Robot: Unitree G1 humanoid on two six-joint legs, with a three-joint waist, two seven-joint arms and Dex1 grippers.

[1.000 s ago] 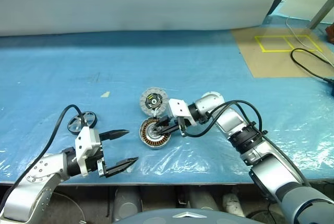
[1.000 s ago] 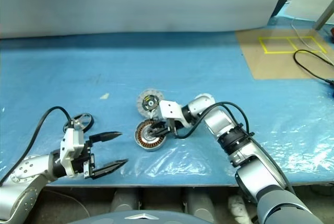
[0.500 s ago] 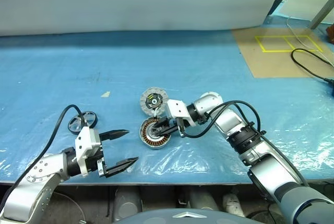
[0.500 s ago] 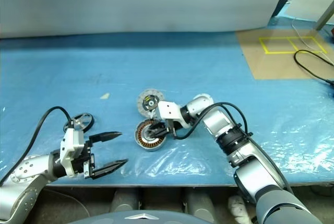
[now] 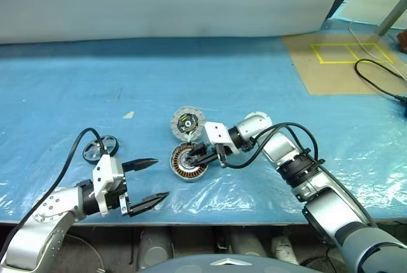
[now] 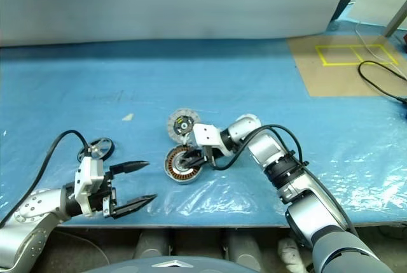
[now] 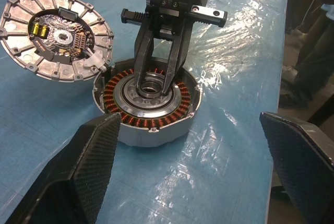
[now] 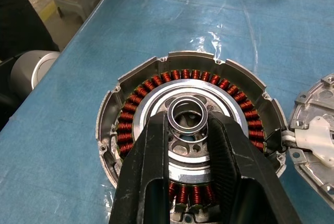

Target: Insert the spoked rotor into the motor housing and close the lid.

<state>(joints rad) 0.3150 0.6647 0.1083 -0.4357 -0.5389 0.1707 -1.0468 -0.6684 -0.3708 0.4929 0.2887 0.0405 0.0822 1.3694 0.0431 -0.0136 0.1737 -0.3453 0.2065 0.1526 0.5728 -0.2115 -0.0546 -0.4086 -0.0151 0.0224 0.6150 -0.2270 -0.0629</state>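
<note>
The motor housing (image 5: 184, 174) lies on the blue sheet at mid-table, its copper windings (image 8: 130, 125) showing. Its lid (image 5: 186, 123) lies swung open behind it, joined at the rim, ribbed inner face (image 7: 57, 36) up. My right gripper (image 5: 189, 156) reaches from the right into the housing's centre, shut on a small metal ring (image 8: 188, 110) there. The spoked rotor (image 5: 100, 149) lies flat on the sheet to the left. My left gripper (image 5: 159, 177) hovers open and empty near the front edge, between the rotor and the housing, its fingers (image 7: 88, 166) pointing at the housing.
Crinkled clear plastic (image 5: 222, 190) covers the sheet in front of the housing. A scrap of tape (image 5: 129, 115) lies left of the lid. At the far right sits a brown board with a yellow tape square (image 5: 346, 52) and a black cable (image 5: 381, 76).
</note>
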